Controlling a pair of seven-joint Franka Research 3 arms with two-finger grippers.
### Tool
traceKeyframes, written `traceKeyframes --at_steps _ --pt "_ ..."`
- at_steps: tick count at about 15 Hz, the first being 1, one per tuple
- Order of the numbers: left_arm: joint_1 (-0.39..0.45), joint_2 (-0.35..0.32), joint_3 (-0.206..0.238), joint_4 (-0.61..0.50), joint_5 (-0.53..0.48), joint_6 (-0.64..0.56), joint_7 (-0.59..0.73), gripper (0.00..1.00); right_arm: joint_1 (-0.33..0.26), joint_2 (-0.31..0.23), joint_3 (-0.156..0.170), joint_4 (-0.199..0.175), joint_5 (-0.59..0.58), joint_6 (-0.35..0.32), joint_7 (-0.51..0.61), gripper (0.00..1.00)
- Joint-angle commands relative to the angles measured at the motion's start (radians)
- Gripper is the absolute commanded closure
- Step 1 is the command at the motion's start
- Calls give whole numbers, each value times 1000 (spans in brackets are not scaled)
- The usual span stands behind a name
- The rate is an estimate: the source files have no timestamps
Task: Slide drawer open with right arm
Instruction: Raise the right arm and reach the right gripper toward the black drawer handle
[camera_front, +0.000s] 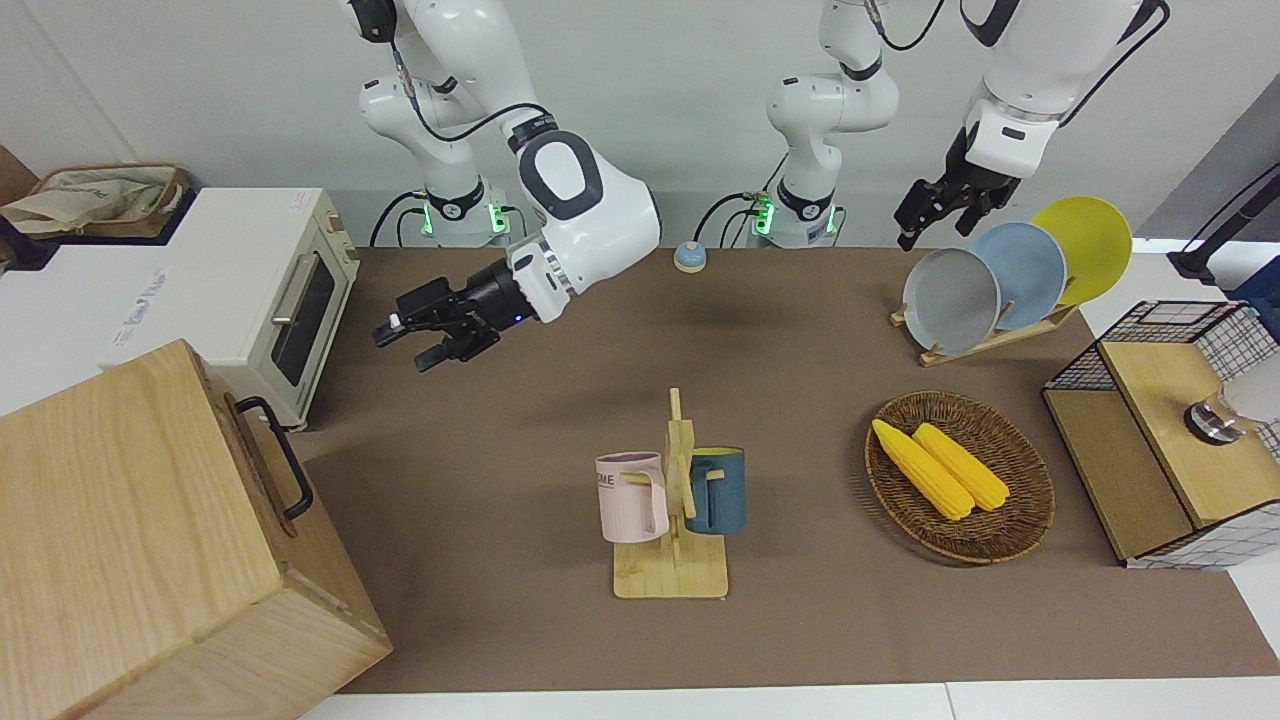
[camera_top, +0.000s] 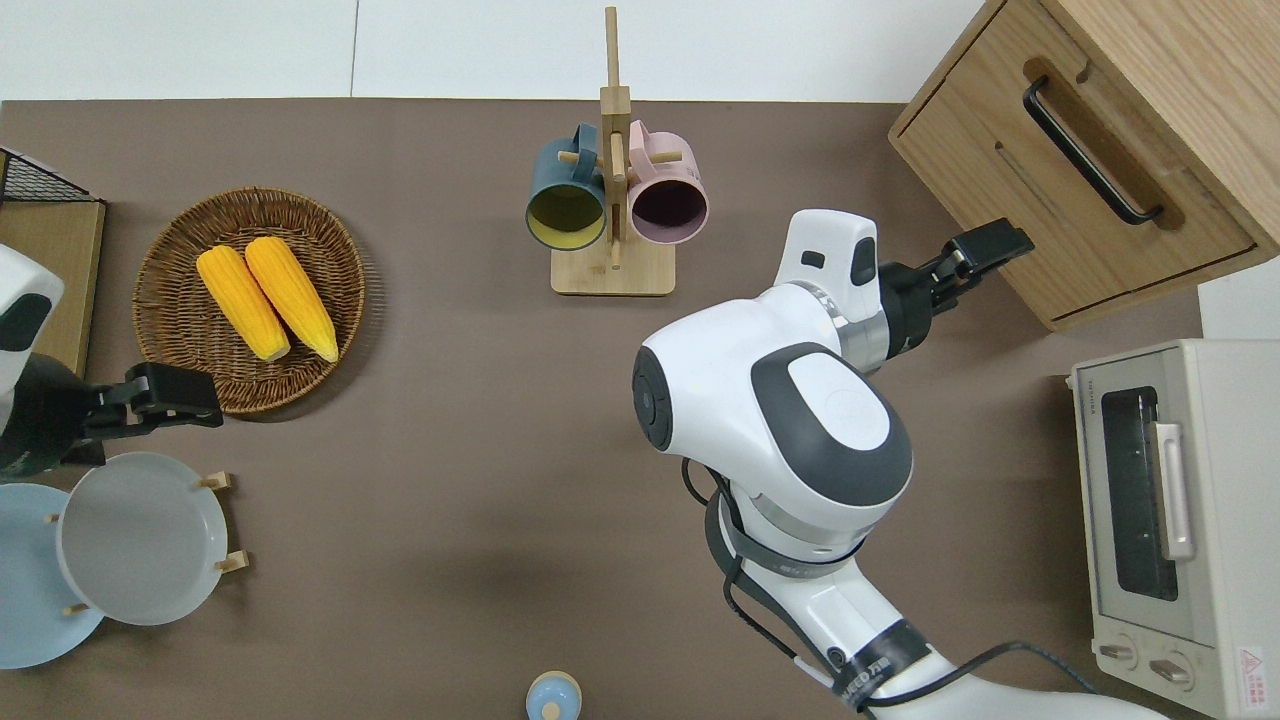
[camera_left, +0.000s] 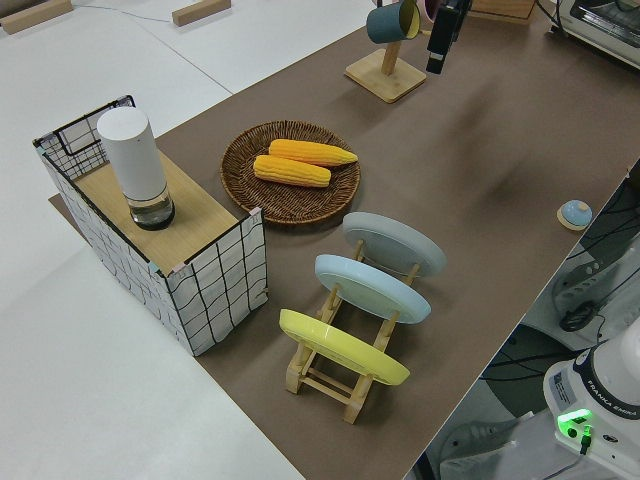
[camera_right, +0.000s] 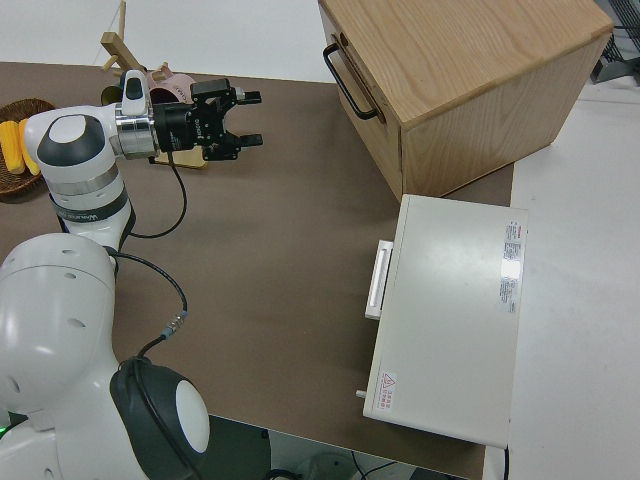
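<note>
Your right gripper (camera_right: 248, 119) hangs over the bare table mat in front of the cabinet (camera_top: 1150, 120), fingers (camera_right: 250, 97) spread wide and holding nothing. The drawer (camera_top: 1075, 200) sits closed at the right arm's end, its black bar handle (camera_top: 1090, 150) untouched. Your left arm is parked.

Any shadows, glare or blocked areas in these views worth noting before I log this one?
Front view: soft, even light; the right pincer casts a faint shadow on the brown mat. Overhead view: the right arm hides much of the mat, but the drawer handle is fully exposed. Right side view: pincer fingers clearly spread, no glare.
</note>
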Motion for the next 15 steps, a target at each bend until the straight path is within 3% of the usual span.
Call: traceKeyframes --at_steps 1,10,15 --pt "-1 -8 4 4 -1 -15 9 7 -18 40 -8 -10 -134 21 49 21" --pt "-1 -8 4 4 -1 -15 9 7 -53 109 -73 -10 -300 135 140 25" --pt "-1 -8 4 4 -1 -17 9 7 -64 130 -130 -10 -365 216 194 63"
